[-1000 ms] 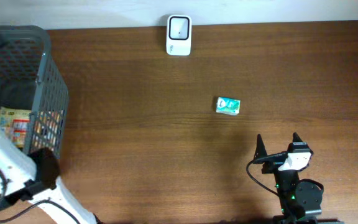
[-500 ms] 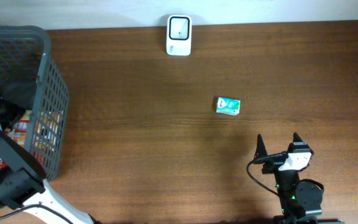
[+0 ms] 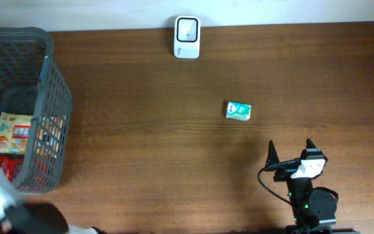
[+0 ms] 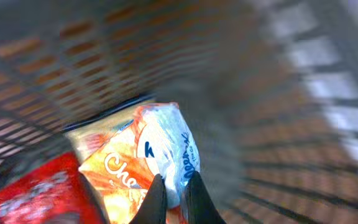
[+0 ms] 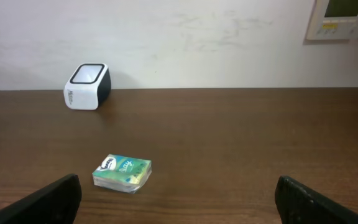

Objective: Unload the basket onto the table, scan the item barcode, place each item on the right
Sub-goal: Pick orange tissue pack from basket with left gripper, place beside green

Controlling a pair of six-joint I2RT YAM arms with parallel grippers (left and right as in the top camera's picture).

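So the item here is the orange-and-white snack packet [image 4: 148, 155], and it's down inside the grey mesh basket [image 4: 278, 124]. My left gripper [image 4: 176, 190] has it. The two fingers [image 4: 156, 202] are pinched nearly together, with a bit of the packet's white end caught between them. A red packet [image 4: 36, 193] lies just to the left of it, touching or overlapping, and something yellowish peeks out from behind. The wrist view is pretty smeared, so I can't read any barcode or tell which face is up.

Room in there is tight. Mesh walls curve around on the far and right sides, and the packets cover only part of the floor I can see.

From overhead, the basket [image 3: 50, 84] sits at the far left end of the wooden table [image 3: 141, 143], its left part running out of frame. To the right of its wall it's bare wood all the way across.

The white scanner [image 3: 187, 37] stands at the far edge around the middle, well apart from the basket, window facing up. A small green pack [image 3: 238, 110] lies flat right of centre, alone, between the scanner and my right gripper [image 3: 290, 144].

That one is parked at the near edge on the right with its fingers spread as wide as they go, holding nothing. It has open table ahead, with the green pack in front of it.
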